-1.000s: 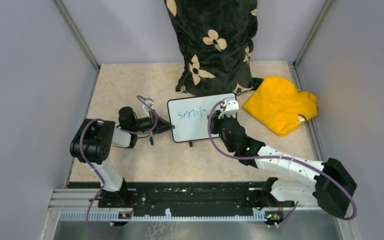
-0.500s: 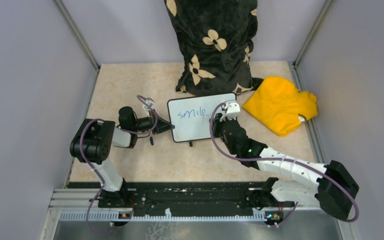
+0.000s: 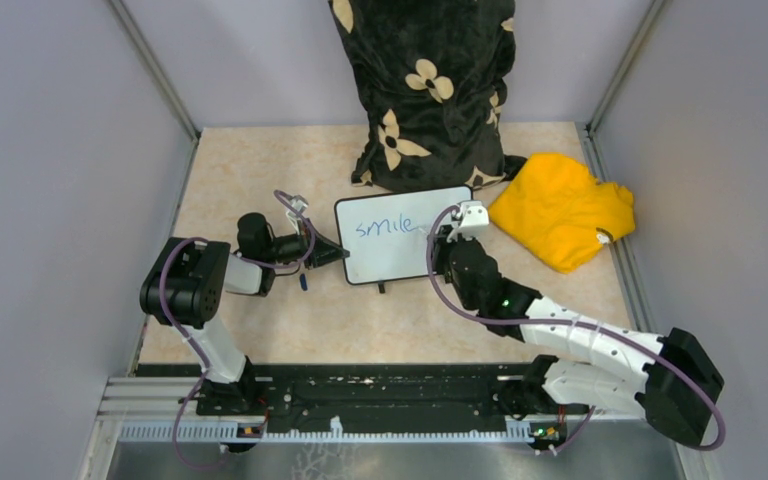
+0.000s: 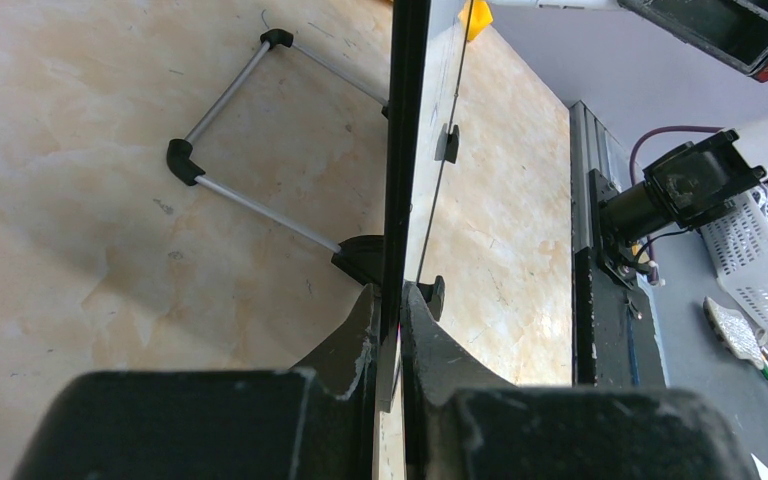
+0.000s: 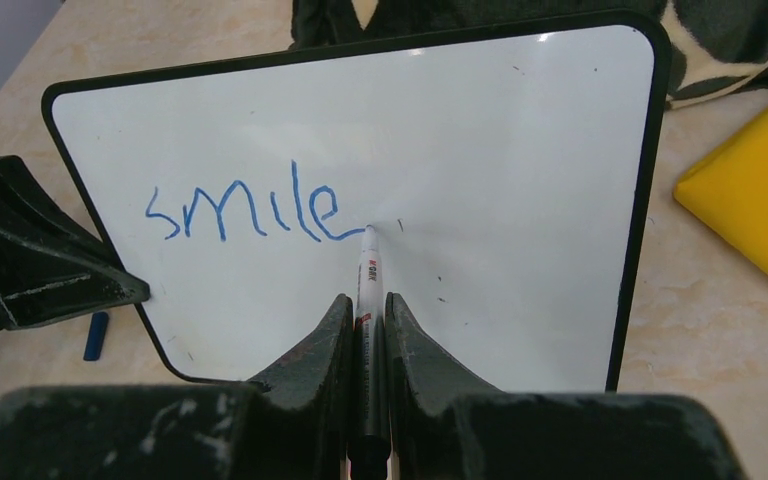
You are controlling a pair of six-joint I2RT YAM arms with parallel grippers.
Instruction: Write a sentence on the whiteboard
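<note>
We see the whiteboard (image 3: 390, 262) standing near the middle of the table (image 3: 260, 160), propped at a tilt on a wire stand (image 4: 230, 120) behind it. On its upper left part the blue writing (image 5: 250, 212) reads "smile", with a tail running off the last letter. The tip of the marker (image 5: 368, 275) touches the board at the end of that tail. The right gripper (image 5: 364, 305) has its fingers closed tight around the marker's barrel. The left gripper (image 4: 390, 295) is pinched shut on the board's left edge. A small blue piece (image 5: 95, 335) lies on the table just beside that edge. Behind the board stands a dark flowered bag (image 3: 425, 90), and to its right lies a yellow cloth (image 3: 560, 210).
</note>
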